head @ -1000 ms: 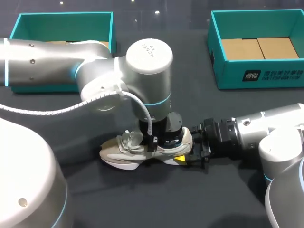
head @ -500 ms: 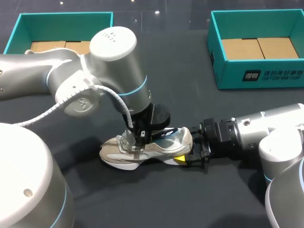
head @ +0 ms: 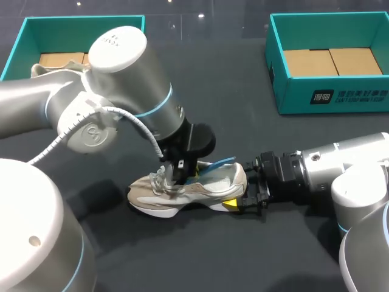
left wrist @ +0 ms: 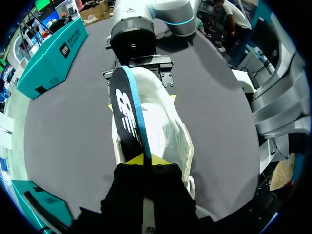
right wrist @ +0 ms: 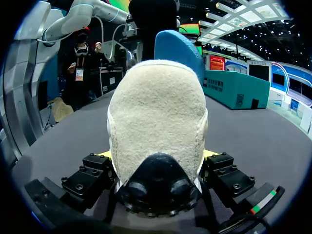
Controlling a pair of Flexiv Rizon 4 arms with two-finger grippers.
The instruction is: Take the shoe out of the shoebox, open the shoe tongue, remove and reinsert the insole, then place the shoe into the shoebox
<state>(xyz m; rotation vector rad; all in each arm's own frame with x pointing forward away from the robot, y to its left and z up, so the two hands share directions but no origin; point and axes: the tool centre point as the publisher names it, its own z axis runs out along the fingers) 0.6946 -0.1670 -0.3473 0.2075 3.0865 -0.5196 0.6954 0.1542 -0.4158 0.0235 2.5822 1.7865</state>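
Observation:
A beige and white shoe [head: 200, 190] lies on its sole on the dark table, toe to the left. My left gripper [head: 178, 172] hangs over its opening, shut on the blue-edged black insole [head: 214, 163], which sticks up out of the shoe. In the left wrist view the insole [left wrist: 127, 114] runs ahead from the yellow fingertips [left wrist: 144, 160] over the shoe [left wrist: 168, 129]. My right gripper [head: 242, 199] is shut on the shoe's heel. Its fingers [right wrist: 92, 173] flank the heel [right wrist: 156, 122] on both sides, and the insole [right wrist: 178, 48] rises behind the heel.
One teal shoebox [head: 143, 44] stands at the back left, partly behind my left arm. A second teal shoebox [head: 340, 97] with a cardboard floor stands at the back right. The table in front of the shoe is bare dark cloth.
My left arm has swung left and tilted back, drawing the insole up out of the shoe; its blue edge now shows above the collar. The right arm has not moved.

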